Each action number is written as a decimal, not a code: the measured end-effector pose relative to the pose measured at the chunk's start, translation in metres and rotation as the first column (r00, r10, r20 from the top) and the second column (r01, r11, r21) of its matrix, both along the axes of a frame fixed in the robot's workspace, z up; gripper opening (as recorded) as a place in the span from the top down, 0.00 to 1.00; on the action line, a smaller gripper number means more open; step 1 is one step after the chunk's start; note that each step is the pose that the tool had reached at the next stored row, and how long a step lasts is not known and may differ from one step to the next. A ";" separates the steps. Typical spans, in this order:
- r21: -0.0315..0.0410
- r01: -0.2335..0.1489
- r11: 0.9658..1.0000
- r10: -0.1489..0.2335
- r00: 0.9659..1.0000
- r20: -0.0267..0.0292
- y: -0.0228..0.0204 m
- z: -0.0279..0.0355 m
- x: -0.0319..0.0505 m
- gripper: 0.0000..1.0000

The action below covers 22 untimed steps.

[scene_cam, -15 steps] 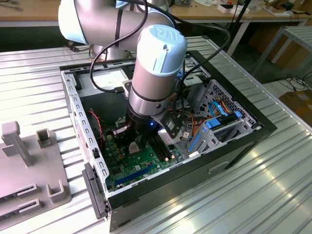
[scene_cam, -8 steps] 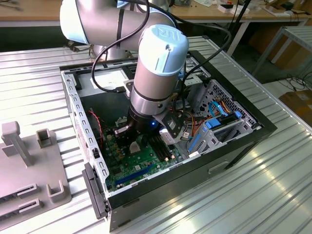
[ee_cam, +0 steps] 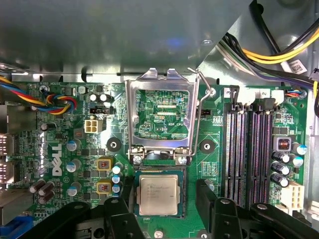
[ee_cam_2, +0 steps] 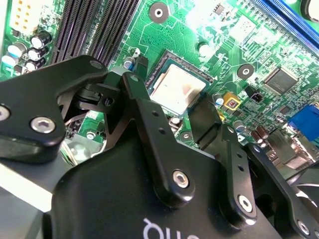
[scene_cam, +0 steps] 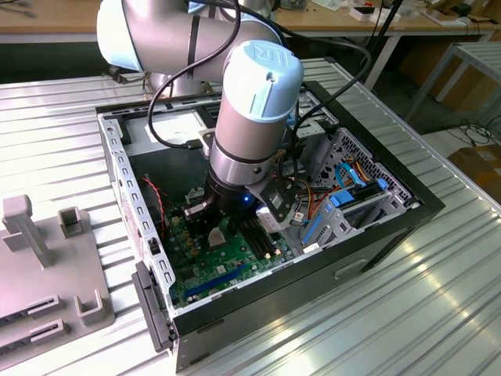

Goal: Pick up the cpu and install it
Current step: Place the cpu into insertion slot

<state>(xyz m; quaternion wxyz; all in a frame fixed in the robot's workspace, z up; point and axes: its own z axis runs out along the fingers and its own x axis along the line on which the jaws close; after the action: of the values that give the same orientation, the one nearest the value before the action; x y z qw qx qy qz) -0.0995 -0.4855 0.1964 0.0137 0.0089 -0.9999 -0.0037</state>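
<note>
While the arm is reaching down into the open PC case (scene_cam: 117, 176) on the ribbed metal table (scene_cam: 438, 313), the gripper (ee_cam: 167, 188) is hanging low over the green motherboard (ee_cam: 212, 164), its fingers (ee_cam: 207, 195) partly open, one on either side of the cpu (ee_cam: 158, 195) w/o clamping it. The cpu is lying flat in its socket, silvery face up. The socket's metal hold-down frame (ee_cam: 158, 117) is standing open (hinged up, just beside the cpu). Black RAM slots (ee_cam: 249, 149) are running alongside, near the socket.

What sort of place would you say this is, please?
Likely a robotics lab or workshop: an open computer case on a ribbed metal table, wooden workbenches behind, the arm's gripper over the cpu.
</note>
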 end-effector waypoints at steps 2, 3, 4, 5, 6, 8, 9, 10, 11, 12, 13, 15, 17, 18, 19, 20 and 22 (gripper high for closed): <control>0.000 0.005 1.000 -0.005 1.000 0.000 0.0000 -0.0003 0.0001 0.40; 0.000 0.006 1.000 -0.006 1.000 0.000 0.0000 -0.0004 0.0001 0.40; 0.000 0.008 1.000 -0.008 1.000 0.000 0.0000 -0.0006 0.0001 0.40; 0.000 0.011 1.000 -0.011 1.000 0.000 0.0000 -0.0007 0.0003 0.40; 0.000 0.012 1.000 -0.012 1.000 0.000 0.0000 -0.0007 0.0004 0.40; 0.000 0.012 1.000 -0.012 1.000 0.000 0.0000 -0.0008 0.0004 0.40; 0.000 0.012 1.000 -0.012 1.000 0.000 0.0000 -0.0008 0.0005 0.40; 0.000 0.012 1.000 -0.012 1.000 0.000 0.0000 -0.0008 0.0005 0.40; 0.000 0.012 1.000 -0.012 1.000 0.000 0.0000 -0.0009 0.0005 0.40; 0.000 0.012 1.000 -0.012 1.000 0.000 0.0000 -0.0009 0.0005 0.40; 0.000 0.012 1.000 -0.012 1.000 0.000 0.0000 -0.0009 0.0005 0.40; 0.000 0.012 1.000 -0.012 1.000 0.000 0.0000 -0.0009 0.0004 0.40; 0.000 0.012 1.000 -0.012 1.000 0.000 0.0000 -0.0009 0.0001 0.40; 0.000 0.012 1.000 -0.012 1.000 0.000 0.0001 -0.0009 0.0000 0.40; 0.000 0.012 1.000 -0.012 1.000 0.000 0.0001 -0.0009 -0.0003 0.40; 0.000 0.012 1.000 -0.012 1.000 0.000 0.0000 -0.0009 -0.0010 0.40; 0.001 0.012 1.000 -0.012 1.000 0.000 0.0001 -0.0009 -0.0017 0.40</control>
<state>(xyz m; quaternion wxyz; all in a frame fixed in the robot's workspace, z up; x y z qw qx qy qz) -0.1012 -0.4855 0.1955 0.0136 0.0029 -0.9999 -0.0041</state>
